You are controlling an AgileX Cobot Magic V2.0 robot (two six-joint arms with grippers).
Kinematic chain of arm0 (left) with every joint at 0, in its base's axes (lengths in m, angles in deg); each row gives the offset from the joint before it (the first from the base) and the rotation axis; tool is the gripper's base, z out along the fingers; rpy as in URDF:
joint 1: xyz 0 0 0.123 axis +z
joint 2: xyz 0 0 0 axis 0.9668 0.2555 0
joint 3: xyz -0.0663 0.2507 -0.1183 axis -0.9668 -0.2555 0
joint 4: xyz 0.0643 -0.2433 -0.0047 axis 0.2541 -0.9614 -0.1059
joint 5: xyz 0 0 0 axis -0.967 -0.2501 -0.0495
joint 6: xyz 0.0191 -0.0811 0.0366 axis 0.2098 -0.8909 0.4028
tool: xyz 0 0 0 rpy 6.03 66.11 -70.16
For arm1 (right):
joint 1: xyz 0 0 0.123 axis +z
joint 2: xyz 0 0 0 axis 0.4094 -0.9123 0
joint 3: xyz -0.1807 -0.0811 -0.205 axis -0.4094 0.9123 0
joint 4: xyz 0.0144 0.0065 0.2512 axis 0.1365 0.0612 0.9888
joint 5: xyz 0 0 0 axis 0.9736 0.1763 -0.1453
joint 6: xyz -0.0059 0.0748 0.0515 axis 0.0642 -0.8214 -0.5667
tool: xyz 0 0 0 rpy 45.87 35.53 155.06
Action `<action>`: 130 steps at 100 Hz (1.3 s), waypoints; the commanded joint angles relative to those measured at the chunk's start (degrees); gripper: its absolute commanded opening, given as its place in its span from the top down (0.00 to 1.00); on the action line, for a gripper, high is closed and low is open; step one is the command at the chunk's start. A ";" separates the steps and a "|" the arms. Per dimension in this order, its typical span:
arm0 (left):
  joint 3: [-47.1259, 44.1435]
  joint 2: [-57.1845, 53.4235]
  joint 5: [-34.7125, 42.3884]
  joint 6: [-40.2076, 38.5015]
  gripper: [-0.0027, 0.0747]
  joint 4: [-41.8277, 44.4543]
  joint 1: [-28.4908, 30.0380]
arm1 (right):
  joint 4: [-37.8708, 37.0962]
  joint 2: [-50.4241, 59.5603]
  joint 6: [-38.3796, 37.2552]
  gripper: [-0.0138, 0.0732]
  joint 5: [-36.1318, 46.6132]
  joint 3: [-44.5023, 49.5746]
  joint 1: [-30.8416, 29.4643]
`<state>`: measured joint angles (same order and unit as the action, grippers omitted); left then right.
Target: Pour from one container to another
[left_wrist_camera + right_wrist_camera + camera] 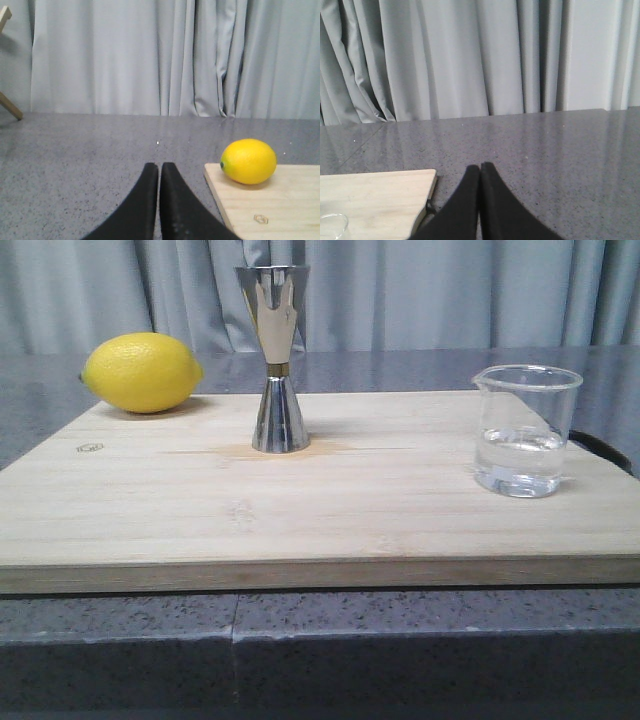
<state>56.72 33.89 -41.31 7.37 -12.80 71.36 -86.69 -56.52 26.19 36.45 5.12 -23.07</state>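
Front view: glass beaker holding clear liquid, standing right on cutting board; steel jigger standing centre; lemon lying far left. Left gripper, right gripper both hovering, jaws closed, empty.

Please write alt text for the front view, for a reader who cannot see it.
A steel jigger stands upright mid-board on a wooden cutting board; a glass beaker partly filled with clear liquid stands to its right, a lemon at back left.

Left pincer and right pincer both closed, empty.
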 commanded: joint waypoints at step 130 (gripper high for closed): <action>20.00 21.43 -0.77 -0.23 0.80 4.20 0.14 | -2.65 -14.66 4.09 0.44 -7.47 -16.24 -0.32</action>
<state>74.77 54.48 -46.96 7.37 -9.44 71.36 -87.34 -70.04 29.77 24.51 -9.18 -23.07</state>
